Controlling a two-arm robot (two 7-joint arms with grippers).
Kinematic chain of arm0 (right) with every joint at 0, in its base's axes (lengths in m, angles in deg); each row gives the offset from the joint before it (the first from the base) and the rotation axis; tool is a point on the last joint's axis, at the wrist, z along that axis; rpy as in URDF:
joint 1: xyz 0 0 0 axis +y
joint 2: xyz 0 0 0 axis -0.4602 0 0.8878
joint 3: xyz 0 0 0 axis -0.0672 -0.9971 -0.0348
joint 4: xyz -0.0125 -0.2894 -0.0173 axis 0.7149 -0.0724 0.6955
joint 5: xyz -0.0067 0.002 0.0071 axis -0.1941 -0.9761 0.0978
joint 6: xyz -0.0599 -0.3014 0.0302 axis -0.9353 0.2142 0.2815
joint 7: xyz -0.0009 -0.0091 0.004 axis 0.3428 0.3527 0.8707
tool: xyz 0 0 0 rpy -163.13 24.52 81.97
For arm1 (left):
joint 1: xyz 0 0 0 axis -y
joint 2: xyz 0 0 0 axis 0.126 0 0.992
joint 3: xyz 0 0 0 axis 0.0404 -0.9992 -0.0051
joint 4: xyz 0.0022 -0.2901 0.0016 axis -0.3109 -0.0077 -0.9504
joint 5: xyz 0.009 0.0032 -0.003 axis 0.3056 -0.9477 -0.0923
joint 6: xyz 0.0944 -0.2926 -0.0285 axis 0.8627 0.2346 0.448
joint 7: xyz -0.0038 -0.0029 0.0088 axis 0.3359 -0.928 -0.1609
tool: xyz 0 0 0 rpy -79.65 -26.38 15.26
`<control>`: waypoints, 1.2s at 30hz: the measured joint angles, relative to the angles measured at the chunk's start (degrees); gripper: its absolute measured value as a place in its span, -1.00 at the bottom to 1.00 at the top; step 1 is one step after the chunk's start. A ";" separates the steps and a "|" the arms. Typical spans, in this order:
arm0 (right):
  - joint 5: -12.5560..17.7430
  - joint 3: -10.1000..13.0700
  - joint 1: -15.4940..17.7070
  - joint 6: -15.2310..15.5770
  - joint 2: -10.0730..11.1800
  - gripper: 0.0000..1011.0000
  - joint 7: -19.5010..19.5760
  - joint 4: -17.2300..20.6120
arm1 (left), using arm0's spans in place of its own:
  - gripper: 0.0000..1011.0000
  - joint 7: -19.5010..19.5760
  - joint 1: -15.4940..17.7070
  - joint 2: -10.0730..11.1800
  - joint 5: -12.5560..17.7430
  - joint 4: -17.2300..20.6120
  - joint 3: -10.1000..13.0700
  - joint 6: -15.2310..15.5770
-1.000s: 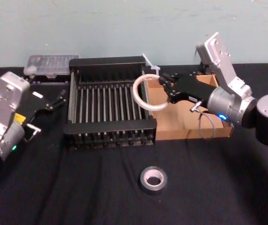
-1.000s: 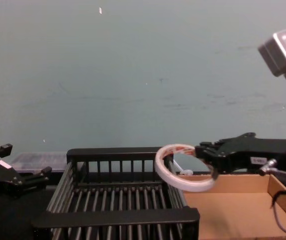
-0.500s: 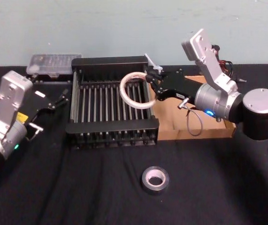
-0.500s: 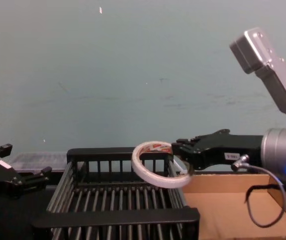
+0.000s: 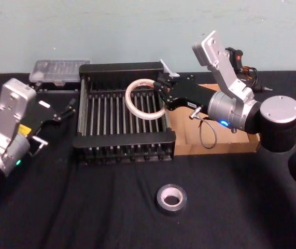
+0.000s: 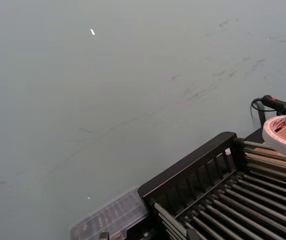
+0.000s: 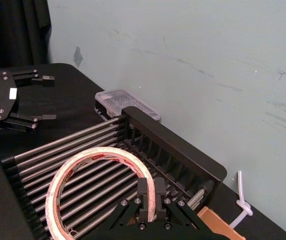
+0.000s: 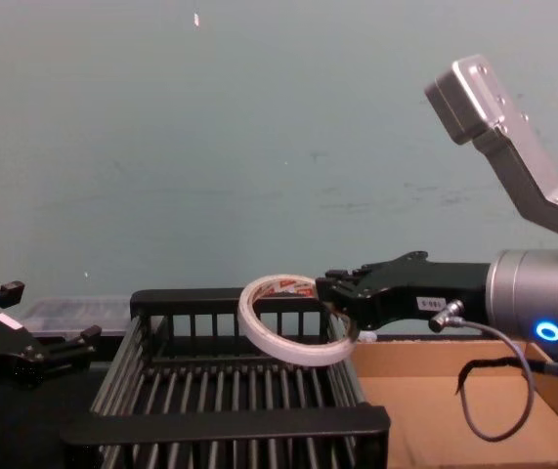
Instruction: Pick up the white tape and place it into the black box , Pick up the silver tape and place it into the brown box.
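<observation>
Head view, silver tape (image 5: 170, 198): flat on the black table, nearest the robot, untouched.
Right gripper (image 5: 161, 92): clamped on the white tape's (image 5: 145, 100) rim, holding it over the black box (image 5: 123, 141), likely for release.
Left gripper (image 5: 65, 110): parked left, fingers apart.
Brown box (image 5: 216, 146): right of the crate.
Writing: reddish marks, unreadable.

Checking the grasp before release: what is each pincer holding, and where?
Right pincer pinches the white tape by its ring wall; left pincer holds nothing.
</observation>
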State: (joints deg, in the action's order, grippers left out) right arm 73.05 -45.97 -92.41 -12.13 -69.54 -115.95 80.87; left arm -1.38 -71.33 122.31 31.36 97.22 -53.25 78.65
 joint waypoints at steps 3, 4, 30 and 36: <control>0.02 0.01 0.04 0.00 0.03 -0.83 0.00 0.04 | 0.98 0.00 0.00 0.00 0.00 0.00 0.00 0.00; 0.02 0.01 0.05 0.01 0.04 -0.83 0.00 0.05 | 0.98 0.00 0.00 0.00 0.00 0.00 0.00 0.00; 0.06 0.11 0.15 0.12 0.15 0.26 0.05 0.22 | 0.98 0.00 0.00 0.00 0.00 0.00 0.00 0.00; 0.06 0.11 0.16 0.14 0.15 0.60 0.05 0.22 | 0.98 0.00 0.00 0.00 0.00 0.00 0.00 0.00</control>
State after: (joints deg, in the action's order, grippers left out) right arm 73.11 -45.86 -92.26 -12.00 -69.39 -115.91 81.10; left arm -1.38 -71.33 122.31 31.36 97.22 -53.26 78.65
